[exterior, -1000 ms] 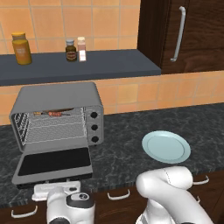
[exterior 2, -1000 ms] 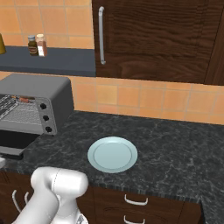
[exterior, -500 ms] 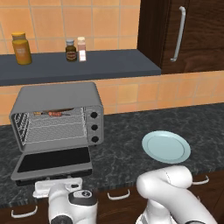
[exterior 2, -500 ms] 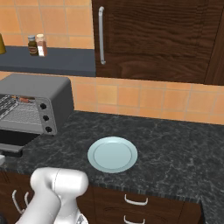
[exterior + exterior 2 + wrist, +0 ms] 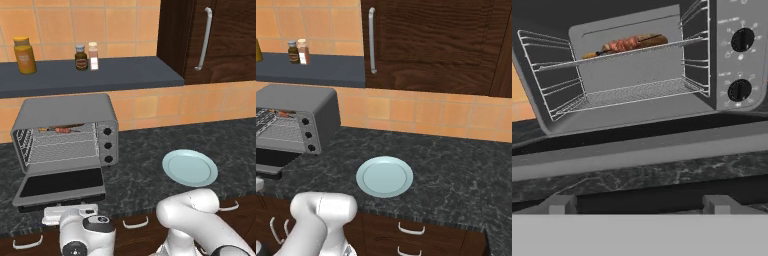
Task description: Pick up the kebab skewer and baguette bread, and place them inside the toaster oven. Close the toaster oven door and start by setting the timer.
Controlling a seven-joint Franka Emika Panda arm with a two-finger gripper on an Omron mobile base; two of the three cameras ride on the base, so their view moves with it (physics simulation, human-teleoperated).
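The toaster oven (image 5: 65, 112) stands on the counter with its door (image 5: 60, 184) folded down flat. On its upper wire rack lies the kebab skewer (image 5: 619, 46), its red-brown chunks (image 5: 61, 130) showing. Close behind it is the golden-brown baguette bread (image 5: 651, 39), partly hidden by the skewer. My gripper (image 5: 640, 204) is open, low in front of the door's front edge (image 5: 637, 150), fingers wide apart with nothing between them. From the left base view the gripper (image 5: 70, 214) sits just below the door's front lip. Black knobs (image 5: 742, 39) run down the oven's right side.
A pale blue plate (image 5: 190, 167) lies on the dark counter right of the oven, also seen as the plate (image 5: 384, 176) from the other side. A shelf (image 5: 90, 75) above the oven carries three jars. A dark cabinet with a handle (image 5: 202, 37) hangs at the upper right.
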